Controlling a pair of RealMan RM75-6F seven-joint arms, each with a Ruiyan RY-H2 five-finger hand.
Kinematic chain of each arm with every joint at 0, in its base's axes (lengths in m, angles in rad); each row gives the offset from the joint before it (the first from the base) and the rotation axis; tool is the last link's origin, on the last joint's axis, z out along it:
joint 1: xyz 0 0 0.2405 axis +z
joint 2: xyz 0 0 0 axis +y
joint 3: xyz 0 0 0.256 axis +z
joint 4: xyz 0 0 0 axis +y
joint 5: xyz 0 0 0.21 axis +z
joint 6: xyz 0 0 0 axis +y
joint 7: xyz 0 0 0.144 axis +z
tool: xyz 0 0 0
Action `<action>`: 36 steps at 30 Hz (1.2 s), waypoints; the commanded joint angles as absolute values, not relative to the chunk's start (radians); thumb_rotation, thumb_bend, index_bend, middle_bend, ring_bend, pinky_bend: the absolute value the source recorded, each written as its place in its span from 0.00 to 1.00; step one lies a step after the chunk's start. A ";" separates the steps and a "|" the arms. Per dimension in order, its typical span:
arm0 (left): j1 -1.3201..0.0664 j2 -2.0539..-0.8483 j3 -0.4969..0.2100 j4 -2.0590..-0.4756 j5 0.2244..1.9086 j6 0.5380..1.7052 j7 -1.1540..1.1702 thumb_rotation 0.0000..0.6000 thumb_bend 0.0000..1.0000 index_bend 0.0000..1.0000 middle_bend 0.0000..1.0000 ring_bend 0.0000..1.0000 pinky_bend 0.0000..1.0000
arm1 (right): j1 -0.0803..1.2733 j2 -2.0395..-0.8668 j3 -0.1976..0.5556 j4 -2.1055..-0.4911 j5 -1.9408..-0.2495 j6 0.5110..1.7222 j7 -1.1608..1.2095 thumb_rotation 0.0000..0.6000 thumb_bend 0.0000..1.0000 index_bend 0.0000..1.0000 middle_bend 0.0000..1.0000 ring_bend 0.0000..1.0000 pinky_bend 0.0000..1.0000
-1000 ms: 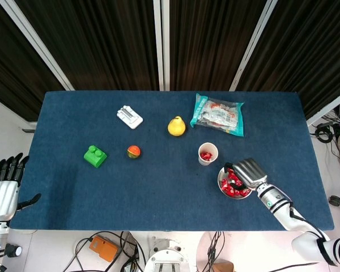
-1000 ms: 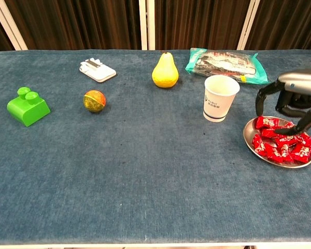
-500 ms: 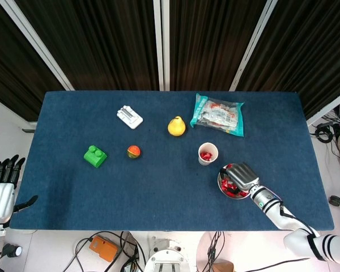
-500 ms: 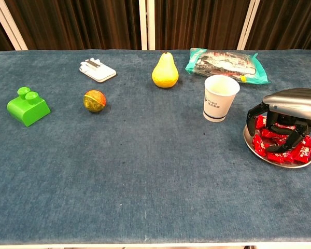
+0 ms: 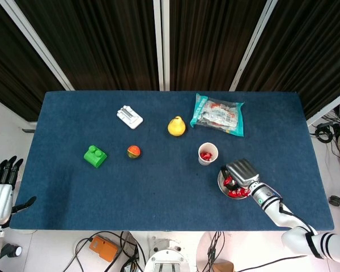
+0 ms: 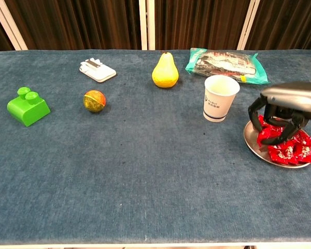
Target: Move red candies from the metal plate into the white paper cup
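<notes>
Right hand: the right hand (image 6: 280,111) is seen right over the metal plate (image 6: 251,142), fingers curled down and closed around a clump of red candies (image 6: 269,132) — the clump looks lifted a bit above the rest of the pile.
Same hand from above: in the head view the right hand (image 5: 241,173) covers most of the metal plate (image 5: 221,184), so only a few candies can be made out under it.
Candies left on plate: more red candies (image 6: 293,151) are spread over the right side of the plate, just beside the fingers.
White paper cup: the white paper cup (image 6: 221,98) is stood upright just left of the plate, apart from it; from above, a bit of red can be seen inside the cup (image 5: 207,153).
Snack bag: a teal-edged snack bag (image 6: 226,64) is laid flat behind the cup, near the far edge of the blue table (image 6: 145,176).
Further left: a yellow pear (image 6: 165,70), a red-and-orange ball (image 6: 94,100), a white clip-like gadget (image 6: 97,69) and a green toy brick (image 6: 27,106) are all well apart from the plate.
Left hand: the left hand (image 5: 1,184) is parked off the table's left edge — fingers spread, nothing held.
</notes>
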State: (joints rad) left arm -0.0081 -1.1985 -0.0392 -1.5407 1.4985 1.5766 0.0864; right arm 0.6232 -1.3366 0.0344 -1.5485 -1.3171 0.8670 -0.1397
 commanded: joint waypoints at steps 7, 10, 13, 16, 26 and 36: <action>-0.017 -1.193 -0.044 -1.547 1.505 1.572 0.094 1.00 0.00 0.00 0.00 0.00 0.00 | 0.676 -1.301 0.189 -1.583 -1.269 0.917 -0.071 1.00 0.50 0.70 0.96 1.00 1.00; -0.017 -1.193 -0.045 -1.551 1.504 1.573 0.096 1.00 0.00 0.00 0.00 0.00 0.00 | 0.716 -1.327 0.221 -1.553 -1.223 0.884 -0.091 1.00 0.50 0.69 0.96 1.00 1.00; -0.016 -1.194 -0.044 -1.552 1.500 1.570 0.098 1.00 0.00 0.00 0.00 0.00 0.00 | 0.751 -1.360 0.236 -1.522 -1.181 0.852 -0.116 1.00 0.50 0.67 0.96 1.00 1.00; -0.015 -1.195 -0.042 -1.552 1.499 1.568 0.100 1.00 0.00 0.00 0.00 0.00 0.00 | 0.774 -1.386 0.237 -1.496 -1.151 0.832 -0.142 1.00 0.50 0.64 0.96 1.00 1.00; -0.016 -1.197 -0.042 -1.546 1.497 1.566 0.099 1.00 0.00 0.00 0.00 0.00 0.00 | 0.789 -1.407 0.222 -1.482 -1.119 0.827 -0.168 1.00 0.41 0.44 0.96 1.00 1.00; -0.022 -1.200 -0.046 -1.541 1.503 1.564 0.093 1.00 0.00 0.00 0.00 0.00 0.00 | 0.668 -1.312 0.155 -1.586 -1.253 0.994 -0.108 1.00 0.39 0.47 0.96 1.00 1.00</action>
State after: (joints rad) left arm -0.0223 -1.1994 -0.0457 -1.5410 1.5031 1.5638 0.0937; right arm 0.7155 -1.3461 0.1884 -1.5511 -1.2048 0.9421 -0.1315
